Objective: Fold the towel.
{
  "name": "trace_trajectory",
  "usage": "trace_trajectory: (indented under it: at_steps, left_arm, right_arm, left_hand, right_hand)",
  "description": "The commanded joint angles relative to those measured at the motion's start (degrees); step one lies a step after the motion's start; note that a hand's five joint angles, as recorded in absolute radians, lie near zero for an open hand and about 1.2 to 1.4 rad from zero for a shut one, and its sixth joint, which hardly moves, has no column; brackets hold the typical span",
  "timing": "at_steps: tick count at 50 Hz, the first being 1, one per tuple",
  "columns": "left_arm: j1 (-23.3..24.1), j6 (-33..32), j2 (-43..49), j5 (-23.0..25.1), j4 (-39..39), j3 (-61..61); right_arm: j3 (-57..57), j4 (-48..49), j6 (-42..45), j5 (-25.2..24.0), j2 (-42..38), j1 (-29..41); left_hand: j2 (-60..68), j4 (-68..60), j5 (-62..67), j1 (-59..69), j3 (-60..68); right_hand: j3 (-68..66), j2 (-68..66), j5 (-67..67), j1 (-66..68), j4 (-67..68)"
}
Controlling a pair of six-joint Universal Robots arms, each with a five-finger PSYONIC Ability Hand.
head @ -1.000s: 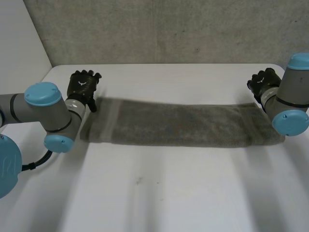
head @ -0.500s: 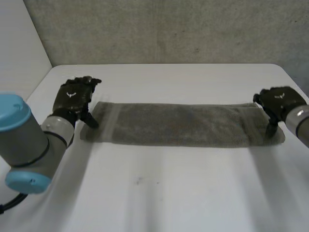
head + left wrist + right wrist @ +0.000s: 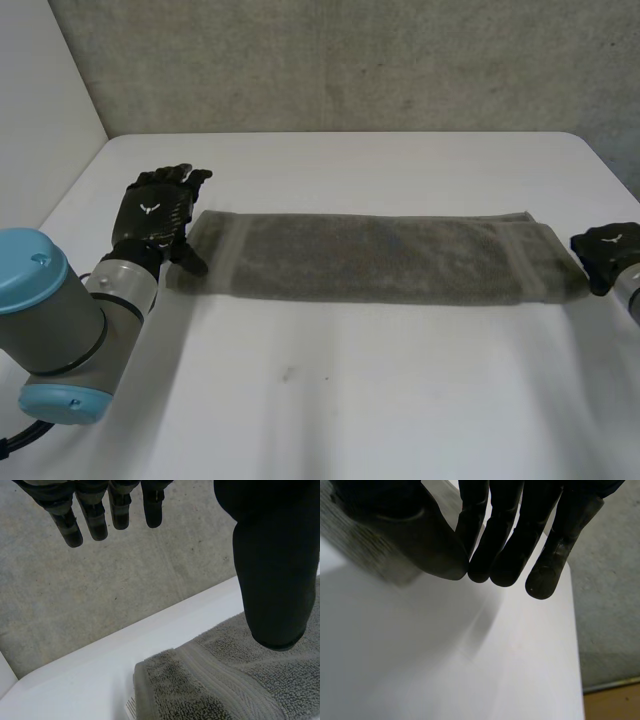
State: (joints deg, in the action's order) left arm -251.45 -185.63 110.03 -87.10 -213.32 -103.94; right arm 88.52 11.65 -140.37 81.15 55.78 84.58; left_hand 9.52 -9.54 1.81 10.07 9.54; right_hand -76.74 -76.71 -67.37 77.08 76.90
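Near edge: bare counter (image 3: 330, 400).

Mid-counter: the towel (image 3: 380, 258) is laid flat as one long band, long axis running 9 to 3 o'clock.

9 o'clock end: the left hand (image 3: 150, 210) is placed at the short edge, the towel lying toward 3 o'clock from it. In the left wrist view the fingers (image 3: 95, 515) are seen straight and held well apart from the thumb (image 3: 272, 570), which hangs over the towel's corner; contact cannot be told.

3 o'clock end: the right hand (image 3: 608, 252) is placed just beside the other short edge, the towel toward 9 o'clock. Its fingers (image 3: 510, 540) are extended side by side, the thumb drawn close, nothing held between.

Judgement: both hands are near, the right one lower, one per end. A fold end over end along the long axis is judged likely to follow.
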Motion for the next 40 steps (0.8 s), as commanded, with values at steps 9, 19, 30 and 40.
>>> trace_trajectory:
  at_steps: [9,19,30,40]
  left_arm:
    - [-0.10,0.01,0.10,-0.09,-0.34,-0.12]
    - [-0.18,0.01,0.19,-0.09,-0.34,-0.21]
    - [-0.18,0.01,0.28,-0.09,-1.40,-0.56]
    - [-0.18,0.01,0.28,-0.09,-1.57,-0.56]
  right_arm:
    - [-0.98,-0.49,0.01,-4.68,0.99,-4.51]
    - [2.19,-0.49,-2.01,-19.01,2.40,-4.34]
    - [0.69,-0.31,-1.48,-18.75,-0.41,-4.25]
    - [-6.15,-0.40,-0.87,-4.11,-2.70,-5.30]
  left_hand:
    - [0.48,-0.46,-1.81,-0.07,0.46]
    - [0.48,-0.46,-1.81,-0.07,0.46]
    - [0.48,-0.46,-1.81,-0.07,0.46]
    - [0.48,-0.46,-1.81,-0.07,0.46]
  right_hand:
    - [50.51,50.48,51.14,-50.84,-50.67]
    - [49.67,49.65,50.31,-50.01,-49.83]
    - [35.03,35.00,35.66,-35.37,-35.19]
    - [-3.26,-3.29,-2.63,2.92,3.10]
